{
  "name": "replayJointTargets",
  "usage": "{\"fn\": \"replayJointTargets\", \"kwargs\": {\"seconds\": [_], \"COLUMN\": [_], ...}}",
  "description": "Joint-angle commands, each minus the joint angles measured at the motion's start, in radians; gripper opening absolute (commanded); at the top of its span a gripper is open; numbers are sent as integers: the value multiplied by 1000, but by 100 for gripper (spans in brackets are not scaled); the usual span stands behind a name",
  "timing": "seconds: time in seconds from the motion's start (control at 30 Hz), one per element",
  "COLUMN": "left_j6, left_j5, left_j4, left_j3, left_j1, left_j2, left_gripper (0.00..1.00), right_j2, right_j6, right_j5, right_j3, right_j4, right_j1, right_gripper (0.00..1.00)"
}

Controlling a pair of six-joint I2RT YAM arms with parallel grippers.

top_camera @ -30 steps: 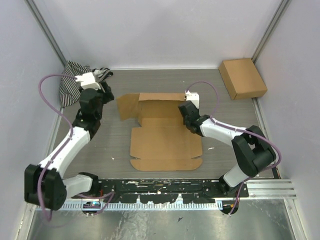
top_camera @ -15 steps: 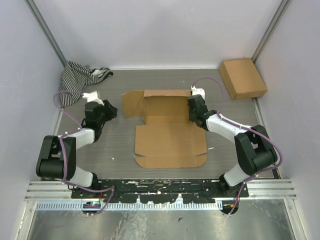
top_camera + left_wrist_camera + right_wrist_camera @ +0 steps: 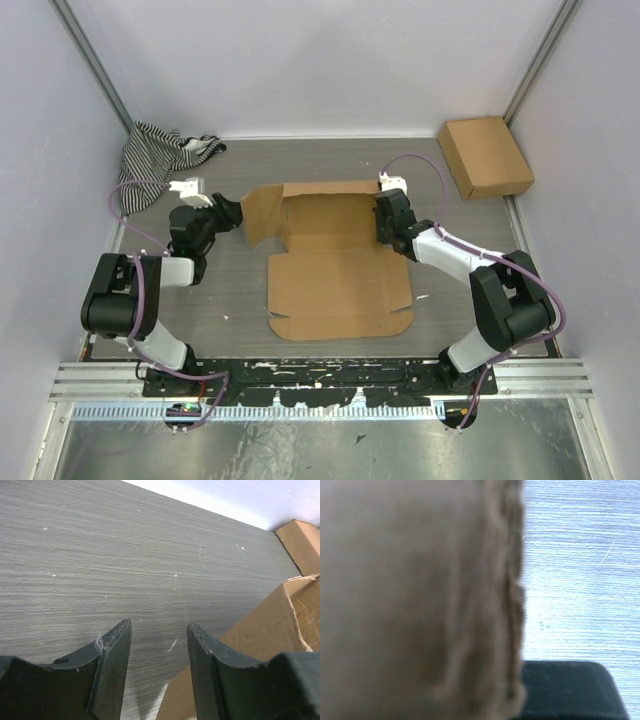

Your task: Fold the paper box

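Observation:
The paper box (image 3: 335, 275) is a brown die-cut sheet lying mid-table, with its back wall and side flaps partly raised. My left gripper (image 3: 232, 212) is open and low over the table, right beside the sheet's left flap. In the left wrist view the gripper (image 3: 159, 630) has its right finger against the cardboard edge (image 3: 260, 630). My right gripper (image 3: 381, 218) is at the raised right flap. In the right wrist view blurred cardboard (image 3: 415, 595) fills most of the frame, with one dark finger (image 3: 570, 690) beside it.
A smaller closed brown box (image 3: 484, 156) lies at the back right corner. A striped cloth (image 3: 160, 150) is bunched at the back left. Grey walls enclose the table on three sides.
My left arm came down from beside the striped cloth and moved right to the sheet's left flap. The right gripper moved slightly right and away, and the sheet shifted with it.

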Motion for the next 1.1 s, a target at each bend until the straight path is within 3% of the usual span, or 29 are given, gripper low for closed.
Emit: {"fn": "replayJointTargets", "kwargs": {"seconds": [0.0, 0.13, 0.3, 0.43, 1.07], "left_j6": [-17, -6, 110, 151, 177], "left_j5": [107, 107, 98, 91, 3], "left_j4": [153, 136, -30, -63, -40], "left_j3": [-28, -88, -91, -74, -13], "left_j1": [-7, -32, -143, -228, -290], "left_j2": [6, -87, -202, -194, -103], "left_gripper": [54, 55, 58, 59, 56], "right_j2": [-37, -38, -38, -46, -92], "right_j6": [-27, -24, -21, -21, -17], "right_j5": [-19, -23, -35, -55, -176], "right_j3": [14, 18, 30, 30, -25], "right_j4": [-27, -30, -37, -36, 7], "right_j1": [-6, -13, -18, -18, -13], "right_gripper": [2, 2, 2, 2, 2]}}
